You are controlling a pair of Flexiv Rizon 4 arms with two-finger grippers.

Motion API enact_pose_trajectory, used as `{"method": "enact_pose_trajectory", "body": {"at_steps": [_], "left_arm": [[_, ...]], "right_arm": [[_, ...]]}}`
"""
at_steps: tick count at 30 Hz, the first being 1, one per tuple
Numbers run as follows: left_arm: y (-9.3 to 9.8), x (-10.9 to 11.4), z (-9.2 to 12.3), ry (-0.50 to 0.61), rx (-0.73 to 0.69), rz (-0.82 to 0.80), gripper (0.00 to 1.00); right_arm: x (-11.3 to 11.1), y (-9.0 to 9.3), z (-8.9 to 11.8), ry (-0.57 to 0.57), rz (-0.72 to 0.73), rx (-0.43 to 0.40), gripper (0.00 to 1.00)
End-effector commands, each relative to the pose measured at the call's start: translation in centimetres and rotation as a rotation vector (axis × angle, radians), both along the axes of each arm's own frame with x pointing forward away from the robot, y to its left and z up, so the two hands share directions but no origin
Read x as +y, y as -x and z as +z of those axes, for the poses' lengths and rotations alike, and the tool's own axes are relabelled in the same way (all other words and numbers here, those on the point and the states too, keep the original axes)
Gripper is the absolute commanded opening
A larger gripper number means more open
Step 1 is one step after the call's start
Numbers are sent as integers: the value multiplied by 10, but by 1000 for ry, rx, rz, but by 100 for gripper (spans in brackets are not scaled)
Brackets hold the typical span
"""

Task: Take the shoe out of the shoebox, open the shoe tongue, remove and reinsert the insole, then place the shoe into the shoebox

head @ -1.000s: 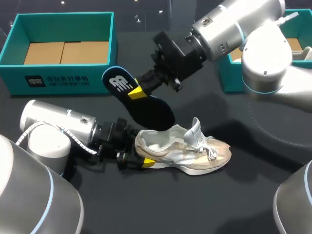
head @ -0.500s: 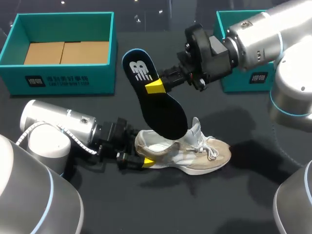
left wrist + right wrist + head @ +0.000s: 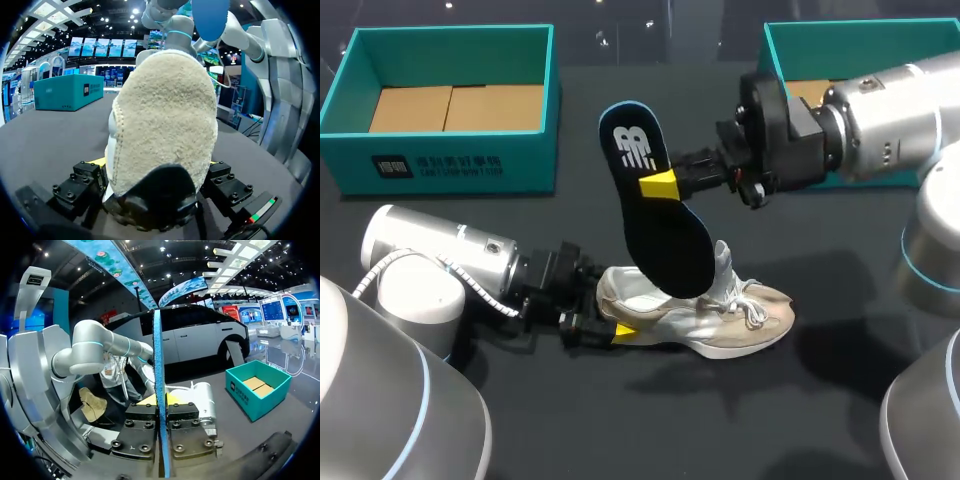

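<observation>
Right gripper (image 3: 658,185) is pinching the insole (image 3: 655,215) a bit below its heel end, with a yellow tip on each face. From that arm's wrist camera, the right gripper (image 3: 161,400) has the insole (image 3: 159,340) edge-on, a thin blue strip squeezed between the two fingers.

So the insole hangs in the air over the shoe (image 3: 695,310), tilted, heel end up and toe end down by the tongue (image 3: 722,262). Can't tell if it actually touches the tongue. It's dark on top with a white logo at the heel and a blue rim. The bit of insole (image 3: 210,17) that shows from the left wrist looks plain blue.

The shoe sits on its sole on the black table (image 3: 770,420), toe pointing toward the right arm's side. It's tan suede with silvery-grey side panels, white laces (image 3: 752,308), a pale sole, and the tongue standing up.

Left gripper (image 3: 607,312) is clamped on the heel, one yellow tip against the near side of the shoe. From its own wrist, the left gripper (image 3: 155,192) has the fuzzy beige back of the shoe (image 3: 165,115) filling the space between its fingers.

Count:
- one shoe
- one insole
- two grippers
- two teal boxes, well apart at the far edge, both showing a cardboard floor: left box (image 3: 450,35) and right box (image 3: 840,30)
</observation>
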State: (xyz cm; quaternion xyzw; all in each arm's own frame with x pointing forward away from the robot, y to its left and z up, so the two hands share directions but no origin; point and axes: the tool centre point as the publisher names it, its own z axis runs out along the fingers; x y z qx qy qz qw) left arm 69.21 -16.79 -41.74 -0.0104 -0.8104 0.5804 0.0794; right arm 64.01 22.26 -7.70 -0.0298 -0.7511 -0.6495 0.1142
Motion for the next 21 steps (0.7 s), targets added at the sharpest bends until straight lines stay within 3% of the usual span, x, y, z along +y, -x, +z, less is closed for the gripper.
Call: {"method": "enact_pose_trajectory", "body": {"at_steps": [1,21], "left_arm": [[-1,-1,-1,0,0,-1,0],[-1,-1,-1,0,0,-1,0]], "right_arm": [[-17,20,-4,-99,-150,-5,0],[-32,41,22,-119,-252,97,0]]}}
